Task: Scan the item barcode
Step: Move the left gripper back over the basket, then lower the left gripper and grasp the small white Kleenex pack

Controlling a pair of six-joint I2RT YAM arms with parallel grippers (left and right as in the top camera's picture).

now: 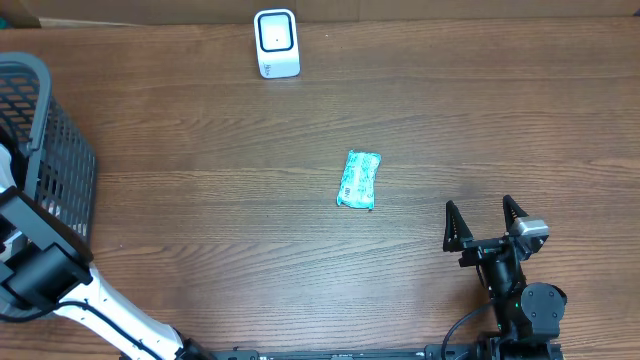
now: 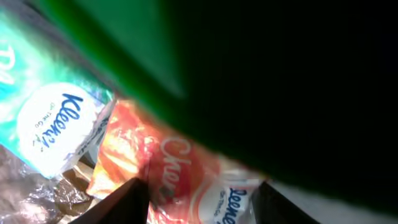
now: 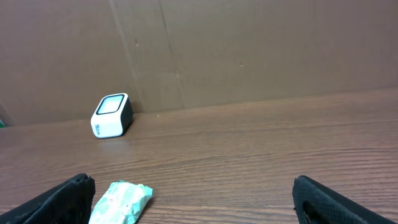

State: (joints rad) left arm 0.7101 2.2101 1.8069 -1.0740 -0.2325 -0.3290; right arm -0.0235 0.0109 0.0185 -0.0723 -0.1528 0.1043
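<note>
Here, the small teal crinkled plastic packet [image 1: 359, 180] lies flat on the brown wood-grain table [image 1: 200, 200], near its middle, resting alone and touched by nothing. It sits ahead of the right gripper [image 1: 479, 215] and off to that gripper's left, a clear gap of bare wood between them. From the right wrist we see the packet [image 3: 121, 200] low in the view, just inside the left-hand black finger [image 3: 62, 199], its film wrinkled and its end seam pinched flat. The right gripper [image 3: 193, 186] has its jaws spread fully wide and holds nothing.

The white rounded-box barcode scanner [image 1: 277, 43] stands upright at the far edge of the table, well apart from the packet, its pale square window outlined in dark. Behind it rises a plain brown cardboard wall [image 3: 249, 56].

At the left, the dark grey mesh basket [image 1: 45, 150] has a gridded wall and a smooth curved rim. The left gripper [image 2: 199, 205] is down among its contents: two dark fingertips [image 2: 130, 199] stand apart over a glossy orange packet [image 2: 143, 155], beside a teal tissue pack with a white oval Kleenex label [image 2: 46, 124]. The view is blurred and half dark, so we cannot tell whether those fingers grip anything.
</note>
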